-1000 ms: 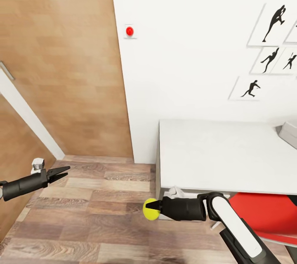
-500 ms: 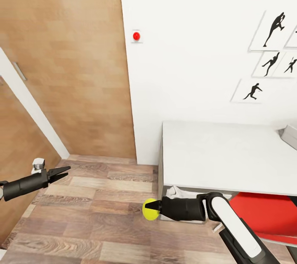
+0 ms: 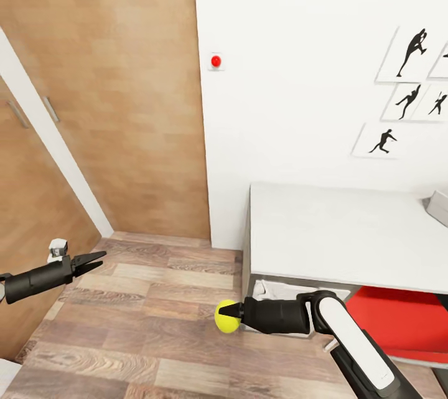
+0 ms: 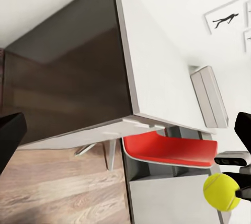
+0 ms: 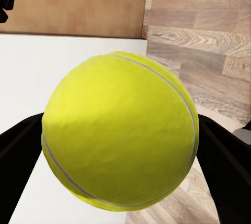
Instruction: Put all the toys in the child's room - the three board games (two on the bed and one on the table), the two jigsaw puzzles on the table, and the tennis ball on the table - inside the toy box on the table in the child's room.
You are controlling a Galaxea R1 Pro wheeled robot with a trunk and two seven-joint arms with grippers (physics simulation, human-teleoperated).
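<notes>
The yellow-green tennis ball [image 3: 226, 316] hangs above the wood floor, just off the table's near corner, with my right gripper [image 3: 230, 314] shut on it. In the right wrist view the tennis ball [image 5: 120, 130] sits between two black fingers [image 5: 230, 171]. The white-topped table [image 3: 336, 237] stands against the wall at the right, and a corner of the light-grey toy box [image 3: 439, 207] shows at its far right edge. The left wrist view has the table [image 4: 157, 72], the toy box [image 4: 210, 97] and the ball [image 4: 221, 191]. My left gripper [image 3: 94, 260] is open over the floor, far left.
A red chair [image 3: 398, 321] is tucked under the table beside my right arm. Wooden doors [image 3: 118, 94] fill the left wall. A red button [image 3: 215, 61] and black silhouette pictures [image 3: 410, 50] hang on the white wall. Wood-plank floor [image 3: 143, 318] lies between the grippers.
The whole picture has shifted right, so the camera has turned left. Both arms keep their places in the view, and the ball stays held.
</notes>
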